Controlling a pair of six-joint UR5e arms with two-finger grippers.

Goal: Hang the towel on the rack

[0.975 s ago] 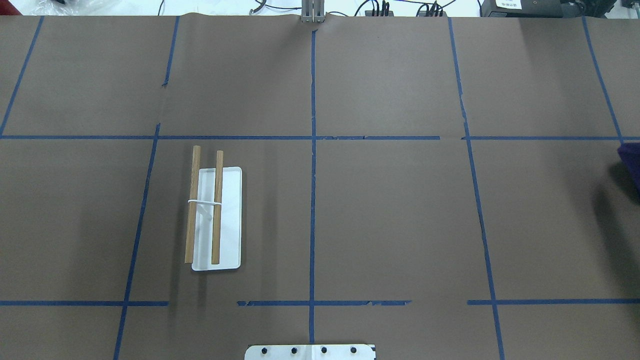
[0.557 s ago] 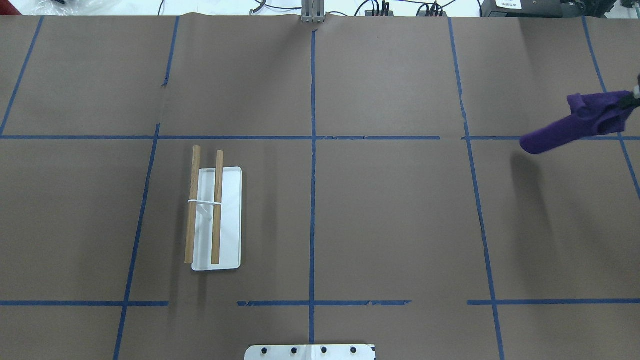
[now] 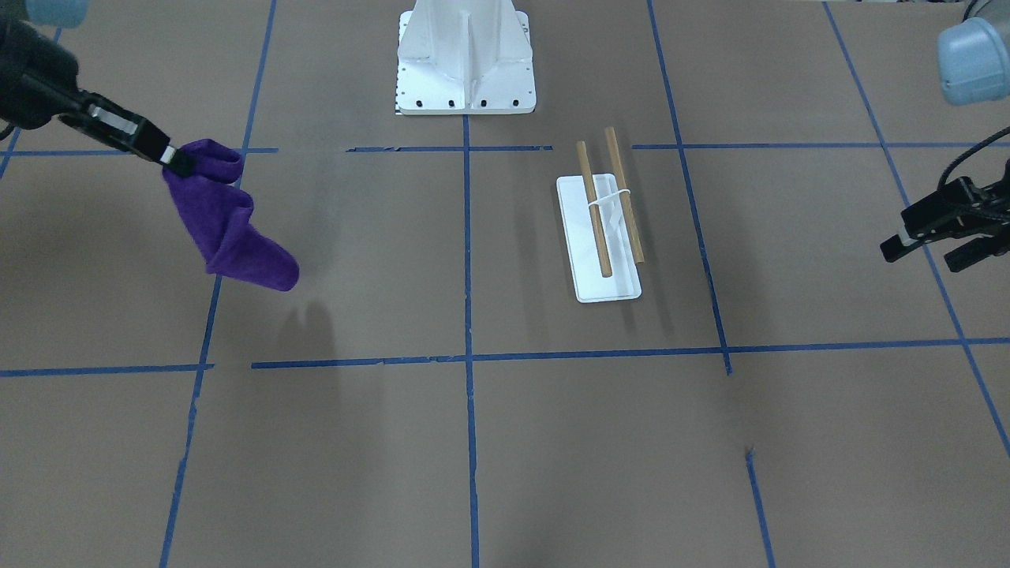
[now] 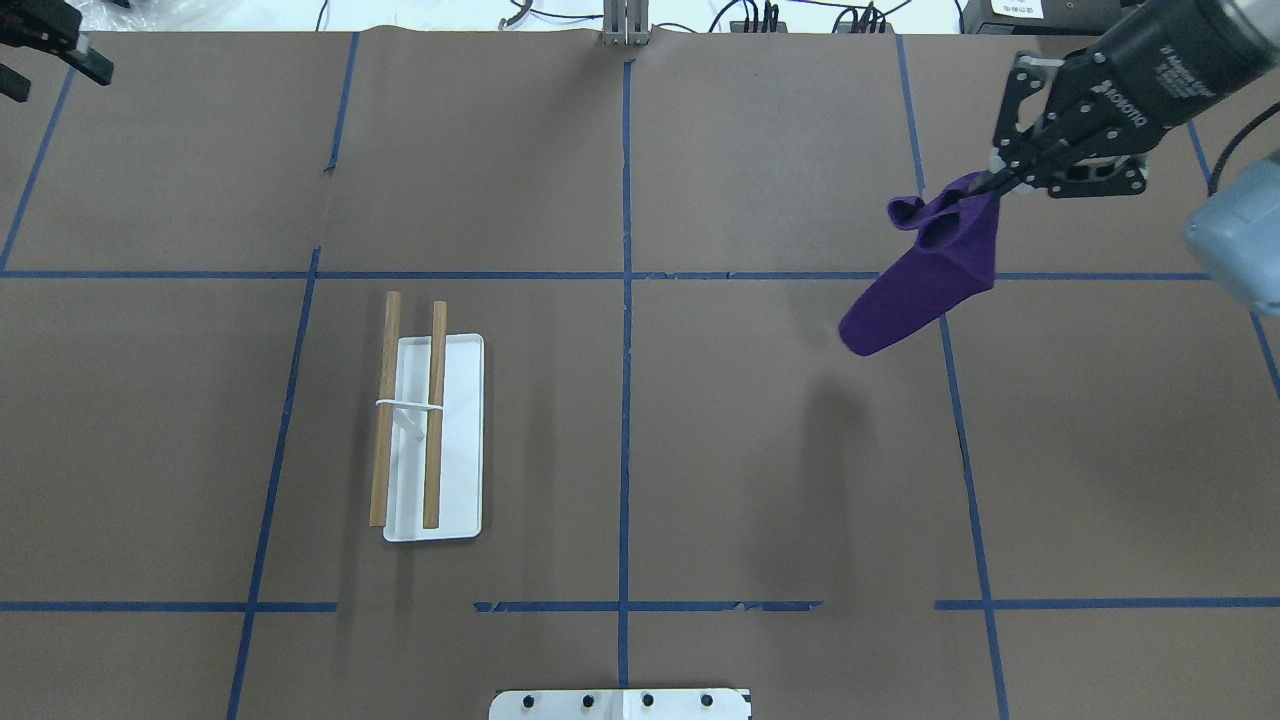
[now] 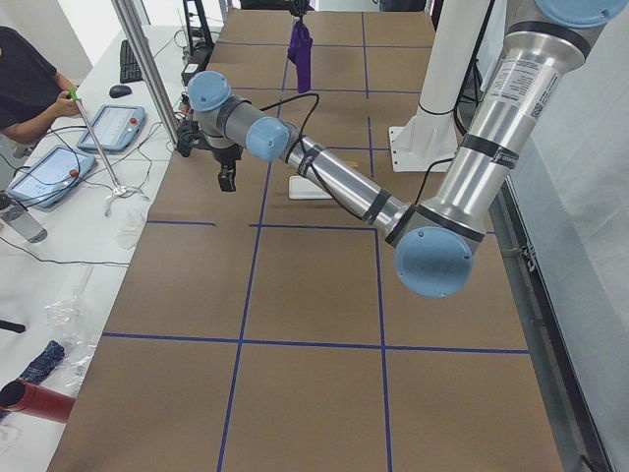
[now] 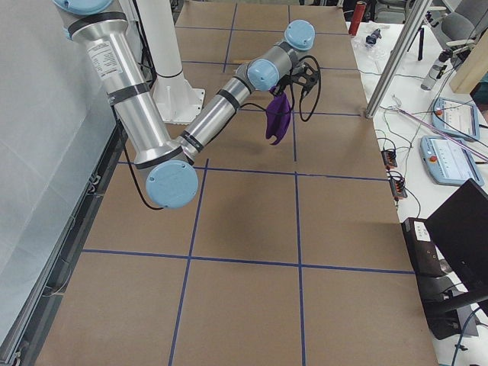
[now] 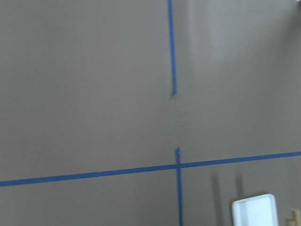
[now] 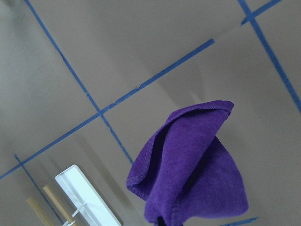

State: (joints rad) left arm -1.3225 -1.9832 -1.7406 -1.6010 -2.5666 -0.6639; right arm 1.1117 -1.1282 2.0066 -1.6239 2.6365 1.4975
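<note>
The purple towel (image 4: 925,270) hangs folded from my right gripper (image 4: 985,185), which is shut on its upper edge above the far right of the table. In the front view the towel (image 3: 229,229) dangles at the left, clear of the table, below that gripper (image 3: 170,158). The rack (image 4: 430,420) stands left of centre, two wooden dowels over a white base (image 4: 462,450), and also shows in the front view (image 3: 607,221). My left gripper (image 4: 50,80) is open and empty at the far left corner, and shows at the right edge of the front view (image 3: 919,259). The right wrist view shows the towel (image 8: 193,174) and the rack (image 8: 84,193).
The white bolted robot pedestal (image 3: 465,59) stands at the table's near middle edge. Blue tape lines (image 4: 626,400) grid the brown table cover. An operator (image 5: 29,79) sits beside the table's far side with tablets and cables.
My right arm has swung in from the right edge, carrying the towel leftward over the table. My left gripper has come into view at the far left corner.
</note>
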